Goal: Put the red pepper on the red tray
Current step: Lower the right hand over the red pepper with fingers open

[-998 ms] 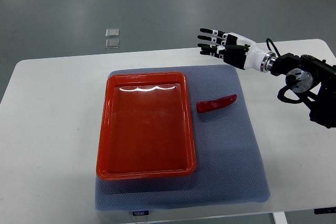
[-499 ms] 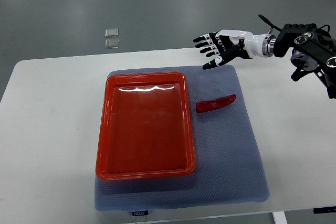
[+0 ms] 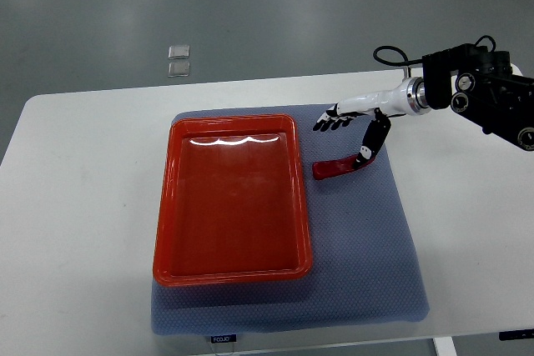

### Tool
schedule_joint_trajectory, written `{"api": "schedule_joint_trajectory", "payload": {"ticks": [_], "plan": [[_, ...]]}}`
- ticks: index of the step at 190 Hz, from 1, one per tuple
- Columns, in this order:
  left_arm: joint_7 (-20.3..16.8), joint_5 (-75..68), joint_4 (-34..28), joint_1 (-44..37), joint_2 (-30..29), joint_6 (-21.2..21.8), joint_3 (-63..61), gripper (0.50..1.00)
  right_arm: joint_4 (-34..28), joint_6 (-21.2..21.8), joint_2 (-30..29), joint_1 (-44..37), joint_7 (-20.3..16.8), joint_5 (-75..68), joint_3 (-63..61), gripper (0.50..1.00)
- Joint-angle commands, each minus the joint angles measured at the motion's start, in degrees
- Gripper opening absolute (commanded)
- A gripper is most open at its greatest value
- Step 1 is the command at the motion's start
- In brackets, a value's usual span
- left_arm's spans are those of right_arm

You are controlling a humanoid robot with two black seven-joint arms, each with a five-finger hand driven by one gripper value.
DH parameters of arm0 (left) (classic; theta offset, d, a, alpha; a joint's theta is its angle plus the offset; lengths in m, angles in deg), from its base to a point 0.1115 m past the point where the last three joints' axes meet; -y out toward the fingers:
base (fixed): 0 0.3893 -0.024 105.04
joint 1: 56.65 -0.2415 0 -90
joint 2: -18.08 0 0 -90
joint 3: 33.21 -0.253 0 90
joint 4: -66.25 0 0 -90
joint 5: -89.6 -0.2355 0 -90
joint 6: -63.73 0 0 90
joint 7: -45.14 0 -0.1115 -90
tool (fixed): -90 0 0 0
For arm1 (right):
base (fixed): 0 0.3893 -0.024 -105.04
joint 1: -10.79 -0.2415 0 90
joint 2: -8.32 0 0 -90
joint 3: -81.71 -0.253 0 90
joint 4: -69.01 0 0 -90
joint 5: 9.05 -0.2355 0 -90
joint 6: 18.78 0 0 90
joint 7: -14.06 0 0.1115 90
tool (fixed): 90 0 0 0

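A red pepper (image 3: 338, 167) lies on the blue-grey mat (image 3: 359, 239), just right of the red tray (image 3: 232, 198). The tray is a shallow rectangle with nothing in it. My right hand (image 3: 346, 131) reaches in from the right and hovers just above the pepper's right end. Its fingers (image 3: 329, 122) are spread and point left, while the thumb (image 3: 370, 142) hangs down over the pepper's tip. The hand holds nothing. My left arm does not show.
The mat lies on a white table (image 3: 75, 206). Two small clear squares (image 3: 178, 59) lie on the grey floor beyond the table's far edge. The right forearm (image 3: 476, 93) with its black cables stretches over the table's back right corner.
My right hand has come down and forward from above the table's far edge to just over the pepper, and the palm has turned downward. The pepper and tray have not moved.
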State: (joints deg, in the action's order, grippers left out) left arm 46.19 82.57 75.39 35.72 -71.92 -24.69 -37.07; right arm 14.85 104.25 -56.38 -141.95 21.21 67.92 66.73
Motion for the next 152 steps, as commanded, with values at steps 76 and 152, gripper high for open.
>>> {"api": "schedule_joint_trajectory", "payload": {"ticks": [76, 152], "plan": [[0.00, 0.00, 0.00, -0.09, 0.00, 0.00, 0.00, 1.000, -1.75, -19.68, -1.49, 3.86, 0.14, 2.67, 8.03, 0.903], [-0.08, 0.00, 0.00, 0.00, 0.00, 0.00, 0.00, 1.000, -1.66, -20.82, -1.66, 4.39, 0.05, 3.28, 8.12, 0.795]]}}
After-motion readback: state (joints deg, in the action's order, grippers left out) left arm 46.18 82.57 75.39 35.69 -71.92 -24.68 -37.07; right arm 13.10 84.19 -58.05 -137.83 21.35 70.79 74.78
